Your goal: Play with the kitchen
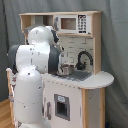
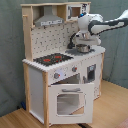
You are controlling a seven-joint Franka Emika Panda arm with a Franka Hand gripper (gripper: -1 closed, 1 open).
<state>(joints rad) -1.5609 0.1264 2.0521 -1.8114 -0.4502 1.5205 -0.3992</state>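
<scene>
Arm at the sink

We see the gripper (image 2: 81, 44) low over the kitchen (image 2: 59, 65) sink, beside a metal pot (image 2: 82, 48); finger state we cannot tell. Oven door (image 2: 69, 101) hangs ajar, hob (image 2: 52, 59) untouched. Play looks midway.

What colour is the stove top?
Black with red rings on the hob, best in the second exterior view.

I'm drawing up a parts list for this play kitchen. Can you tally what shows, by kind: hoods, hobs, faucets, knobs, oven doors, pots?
Hood: 1
Hob: 1
Faucet: 1
Knobs: 2, seen in the second exterior view
Oven door: 1
Pot: 1
Total: 7
</scene>
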